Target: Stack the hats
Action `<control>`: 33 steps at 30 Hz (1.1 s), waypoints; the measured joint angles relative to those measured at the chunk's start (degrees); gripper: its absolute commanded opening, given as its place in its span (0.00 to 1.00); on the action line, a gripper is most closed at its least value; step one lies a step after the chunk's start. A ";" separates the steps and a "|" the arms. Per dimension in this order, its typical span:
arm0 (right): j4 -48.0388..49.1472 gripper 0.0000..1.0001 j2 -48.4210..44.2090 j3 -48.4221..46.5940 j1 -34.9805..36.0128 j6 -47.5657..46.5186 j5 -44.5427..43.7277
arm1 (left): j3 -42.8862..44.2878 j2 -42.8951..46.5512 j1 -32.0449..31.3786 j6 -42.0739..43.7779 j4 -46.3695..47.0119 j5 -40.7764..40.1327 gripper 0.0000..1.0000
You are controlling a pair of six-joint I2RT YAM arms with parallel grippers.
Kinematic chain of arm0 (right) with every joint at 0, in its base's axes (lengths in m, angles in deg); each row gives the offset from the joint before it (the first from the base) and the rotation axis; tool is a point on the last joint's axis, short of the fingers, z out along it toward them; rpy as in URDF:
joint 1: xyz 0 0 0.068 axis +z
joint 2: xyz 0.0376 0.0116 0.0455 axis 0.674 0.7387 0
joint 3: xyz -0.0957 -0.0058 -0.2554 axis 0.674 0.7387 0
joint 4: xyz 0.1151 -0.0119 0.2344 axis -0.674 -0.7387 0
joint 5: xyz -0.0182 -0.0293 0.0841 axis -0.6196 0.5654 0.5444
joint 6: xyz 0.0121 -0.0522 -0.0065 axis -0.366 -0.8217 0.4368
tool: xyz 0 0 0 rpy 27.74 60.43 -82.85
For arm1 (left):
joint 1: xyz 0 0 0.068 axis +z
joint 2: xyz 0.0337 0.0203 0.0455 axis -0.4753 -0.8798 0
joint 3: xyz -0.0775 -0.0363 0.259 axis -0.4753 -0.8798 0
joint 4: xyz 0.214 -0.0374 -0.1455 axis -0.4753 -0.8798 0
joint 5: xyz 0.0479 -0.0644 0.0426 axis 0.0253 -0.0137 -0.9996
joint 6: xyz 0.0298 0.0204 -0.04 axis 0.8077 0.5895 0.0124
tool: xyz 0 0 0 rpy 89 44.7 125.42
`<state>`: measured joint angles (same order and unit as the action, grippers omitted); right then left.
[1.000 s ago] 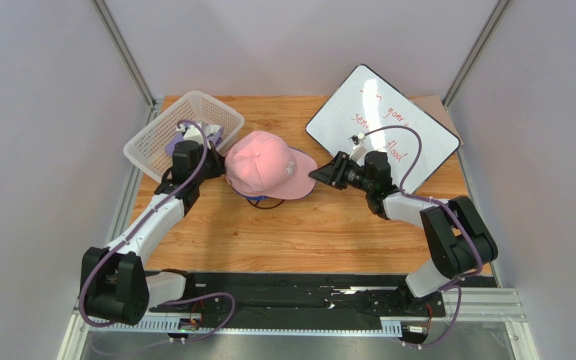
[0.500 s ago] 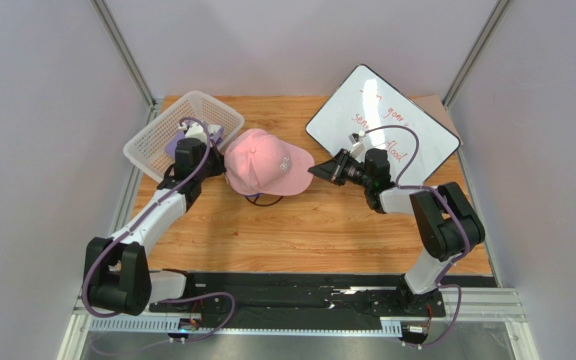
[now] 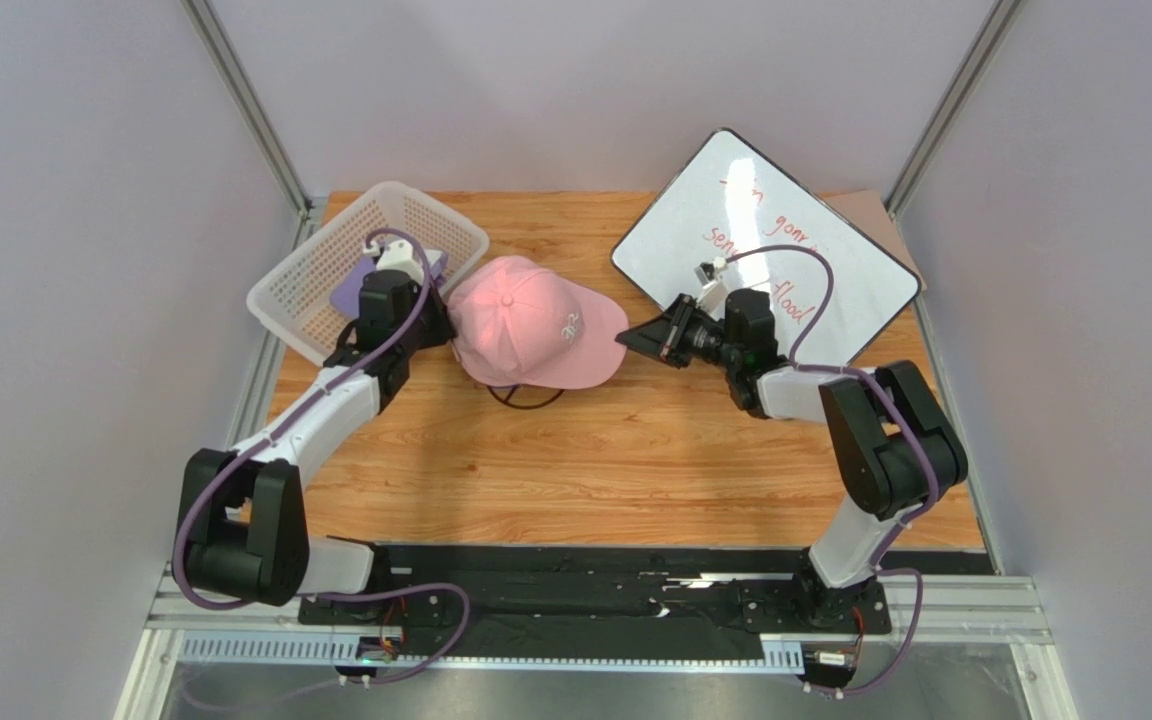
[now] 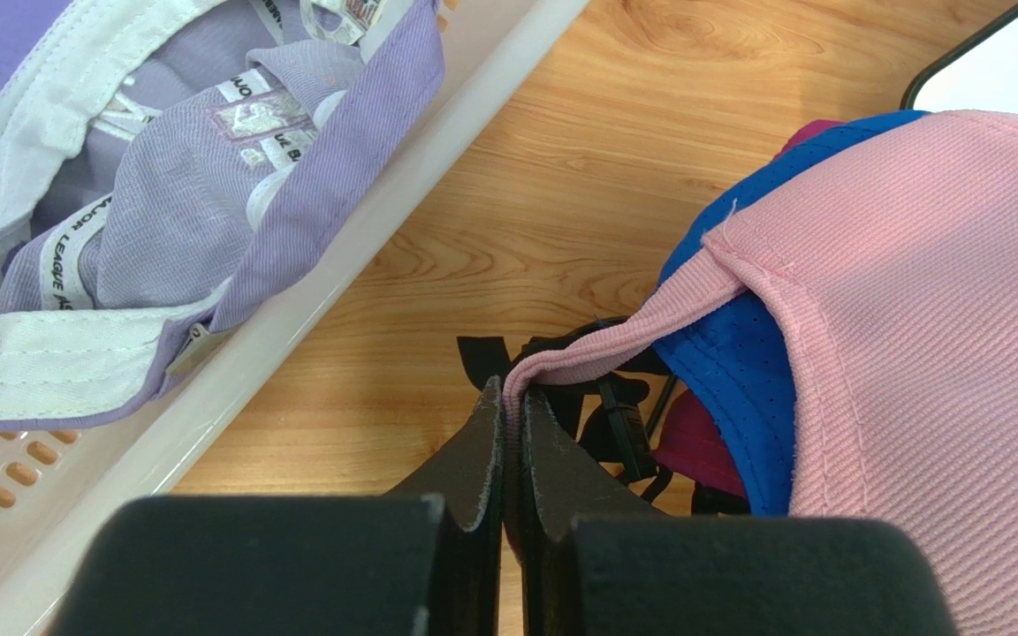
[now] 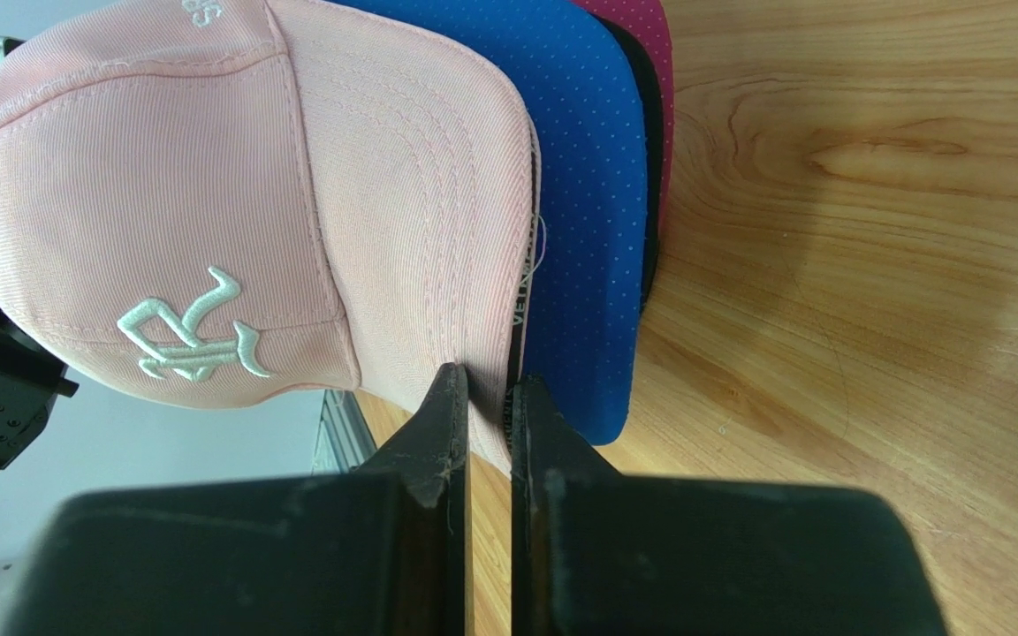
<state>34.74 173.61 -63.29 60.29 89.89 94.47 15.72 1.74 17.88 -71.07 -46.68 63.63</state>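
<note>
The light pink cap point(image 3: 530, 323) sits on top of the stack at the table's middle back. Under it show the royal blue cap point(image 5: 594, 199), a black cap edge point(image 5: 650, 199) and the magenta cap point(image 5: 647, 53). My left gripper point(image 4: 512, 398) is shut on the pink cap's rear band point(image 4: 607, 347). My right gripper point(image 5: 491, 391) is shut on the pink cap's brim point(image 5: 435, 239). The lavender cap point(image 4: 196, 172) lies upside down in the white basket point(image 3: 312, 278).
A whiteboard point(image 3: 770, 248) with red writing lies at the back right, just behind my right arm. The basket stands at the back left beside my left gripper. Black wire of a stand point(image 3: 530, 398) shows under the stack.
The pink cap has barely moved over the stack. My left grip is unchanged; my right gripper has closed on the brim.
</note>
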 measured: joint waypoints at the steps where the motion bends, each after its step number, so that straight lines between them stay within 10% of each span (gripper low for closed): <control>1: -0.33 0.00 -0.07 -0.15 0.00 -0.13 0.00 | 0.00 -0.02 -0.02 -0.02 0.00 -0.11 0.00; 6: -2.40 0.00 -1.31 -0.42 -0.02 -0.66 0.00 | 0.00 0.46 -0.02 -0.02 -0.57 -0.09 0.06; 10: -6.49 0.15 -2.84 -1.86 -0.20 -1.79 -0.22 | 0.48 1.86 0.02 0.37 -3.28 -0.39 0.61; 14: -10.88 0.55 -4.00 -3.32 -0.50 -3.50 -2.67 | 0.98 3.06 0.42 0.50 -7.10 -2.14 0.96; 33: -30.40 0.69 -22.93 -3.74 -1.25 -14.69 -16.90 | -0.26 24.44 0.59 -2.12 -17.27 -9.35 1.00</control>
<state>4.33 150.69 -67.03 59.04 75.20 77.58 15.45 26.18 18.47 -73.19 -63.95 54.27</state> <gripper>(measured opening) 0.697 0.993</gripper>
